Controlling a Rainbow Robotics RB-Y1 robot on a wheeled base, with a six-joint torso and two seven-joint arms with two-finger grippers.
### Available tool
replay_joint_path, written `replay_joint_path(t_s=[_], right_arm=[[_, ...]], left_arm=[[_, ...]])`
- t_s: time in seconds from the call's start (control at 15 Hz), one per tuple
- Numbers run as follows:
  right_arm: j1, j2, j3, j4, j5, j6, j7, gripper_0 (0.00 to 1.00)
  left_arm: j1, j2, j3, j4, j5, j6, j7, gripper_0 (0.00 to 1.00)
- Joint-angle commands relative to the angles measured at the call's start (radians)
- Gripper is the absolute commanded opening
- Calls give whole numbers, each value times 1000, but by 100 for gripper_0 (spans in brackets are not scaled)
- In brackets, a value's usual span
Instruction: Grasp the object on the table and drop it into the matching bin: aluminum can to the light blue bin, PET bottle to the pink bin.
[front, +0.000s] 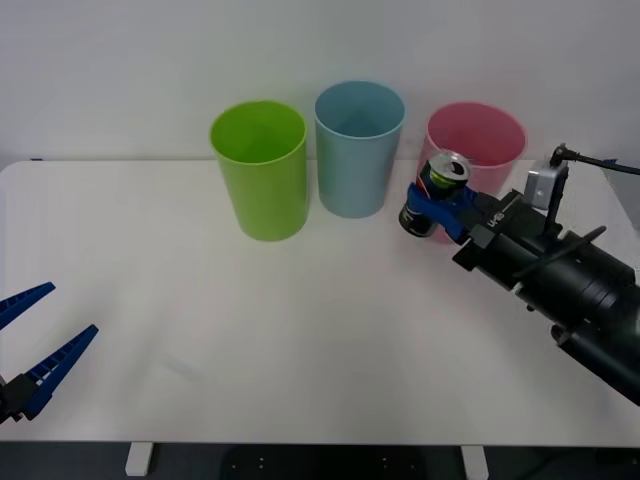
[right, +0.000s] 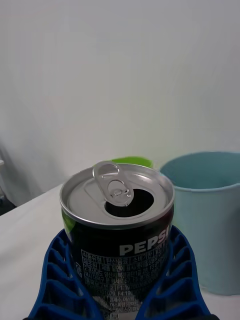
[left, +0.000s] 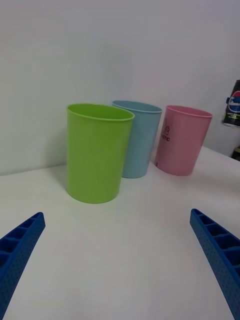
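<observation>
At the lower left of the front view the left gripper (front: 35, 350) is held well above the table (front: 300, 330), its blue ribbed fingers spread wide with nothing between them. Right of centre, the right gripper (front: 440, 212) has its fingers clamped on the sides of the aluminum can (front: 435, 195), which is held tilted above the tabletop, in front of the pink bin (front: 485, 140) and just right of the light blue bin (front: 358, 150). The can's silver top shows an opened pull-tab; its body is dark with white lettering. Further left stands a lime green bin (front: 260, 170). All three bins are smooth, tapering plastic cups in a row near the table's far edge. The tabletop is plain white, with a pale wall (front: 120, 70) behind.
</observation>
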Motion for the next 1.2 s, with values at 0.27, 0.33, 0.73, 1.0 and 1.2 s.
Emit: replay_joint_path(t_s=[0.27, 0.33, 0.73, 1.0, 1.2], right_arm=[[-114, 8, 32, 20, 108, 86, -127, 0], [-141, 11, 35, 40, 115, 86, -127, 0], [-349, 74, 37, 258, 194, 89, -143, 0], [-480, 98, 35, 399, 214, 103, -146, 0], [-571, 115, 34, 511, 223, 114, -146, 0]], left_arm=[[0, 0, 0, 0, 0, 0, 0, 100], [0, 0, 0, 0, 0, 0, 0, 100], [0, 0, 0, 0, 0, 0, 0, 100], [0, 0, 0, 0, 0, 0, 0, 100], [0, 0, 0, 0, 0, 0, 0, 100]])
